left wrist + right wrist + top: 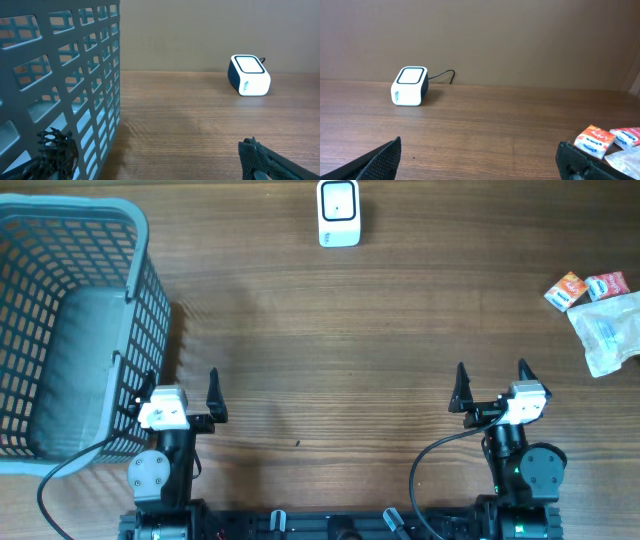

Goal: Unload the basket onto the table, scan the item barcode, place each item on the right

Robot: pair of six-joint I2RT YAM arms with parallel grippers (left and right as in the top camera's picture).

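A white barcode scanner [339, 213] with a dark side stands at the far middle of the table; it also shows as the scanner [248, 75] and the scanner [410, 86] in the wrist views. The items lie at the far right: two small orange packets [566, 290] [608, 284] and a clear plastic bag [610, 330]. The right wrist view has a packet [594, 140] just beyond the right fingertip [580, 160]. My left gripper [182, 380] and right gripper [491, 375] rest near the front edge, both open and empty, far from the items.
A tall grey mesh basket [70, 330] fills the left side. Its wall [60, 75] stands right against my left gripper's outer finger [57, 152]. A thin cable runs from the scanner's back. The tabletop is brown wood.
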